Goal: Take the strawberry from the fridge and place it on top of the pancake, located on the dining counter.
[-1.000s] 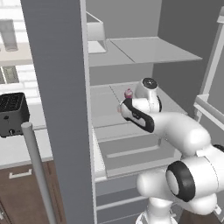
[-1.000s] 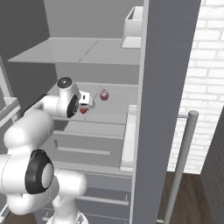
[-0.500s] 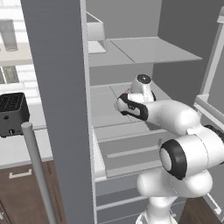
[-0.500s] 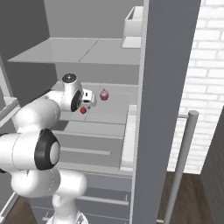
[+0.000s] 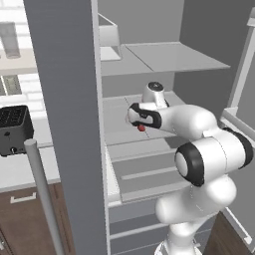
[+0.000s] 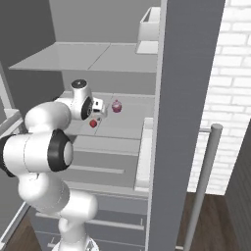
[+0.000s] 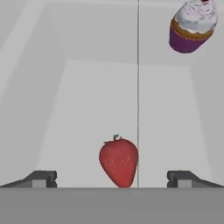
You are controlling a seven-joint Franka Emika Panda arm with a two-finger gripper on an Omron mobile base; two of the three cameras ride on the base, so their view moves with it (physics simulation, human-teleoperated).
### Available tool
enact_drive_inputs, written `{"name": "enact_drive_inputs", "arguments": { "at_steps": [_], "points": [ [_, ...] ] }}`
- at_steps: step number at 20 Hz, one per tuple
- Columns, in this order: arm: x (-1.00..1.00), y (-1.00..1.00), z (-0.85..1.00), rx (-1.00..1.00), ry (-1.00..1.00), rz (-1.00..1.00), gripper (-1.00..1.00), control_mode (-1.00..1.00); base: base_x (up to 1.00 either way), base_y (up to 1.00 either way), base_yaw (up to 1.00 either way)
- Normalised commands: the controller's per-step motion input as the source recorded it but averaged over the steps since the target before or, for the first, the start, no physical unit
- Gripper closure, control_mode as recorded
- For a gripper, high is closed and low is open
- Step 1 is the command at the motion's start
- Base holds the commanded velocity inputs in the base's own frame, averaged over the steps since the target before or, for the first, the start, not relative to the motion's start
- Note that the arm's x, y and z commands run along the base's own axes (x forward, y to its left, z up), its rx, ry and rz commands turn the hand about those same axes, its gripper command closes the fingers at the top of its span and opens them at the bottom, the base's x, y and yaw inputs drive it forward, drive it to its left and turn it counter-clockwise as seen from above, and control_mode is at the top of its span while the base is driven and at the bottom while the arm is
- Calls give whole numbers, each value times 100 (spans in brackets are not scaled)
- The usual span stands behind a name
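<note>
Strawberry (image 5: 141,128) at centre of left base view, on a pale fridge (image 5: 69,99) shelf, just below the gripper (image 5: 133,115). In right base view, left of centre, beside gripper (image 6: 99,112), cupcake (image 6: 116,106) slightly right. In hand view, low centre, between wide-spread fingertips (image 7: 41,178), untouched; cupcake (image 7: 193,26) upper right.

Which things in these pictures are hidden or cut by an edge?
- Small red strawberry: hand view, its bottom just meets the grey gripper band.
- Purple-cupped white-frosted cupcake: hand view, top cut by the edge.
- Open claw: left base view, its fingertips are too small to tell apart.
</note>
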Motion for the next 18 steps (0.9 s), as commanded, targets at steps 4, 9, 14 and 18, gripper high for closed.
{"name": "enact_drive_inputs", "arguments": {
  "at_steps": [4,9,14,18],
  "points": [
    [3,-9,-21,0,4,0,-100,-100,0,0,0],
    [-1,-2,-9,0,0,0,-100,-100,0,0,0],
    [3,0,-9,0,0,0,-100,-100,0,0,0],
    [8,0,-11,0,0,0,-100,-100,0,0,0]
  ]
}}
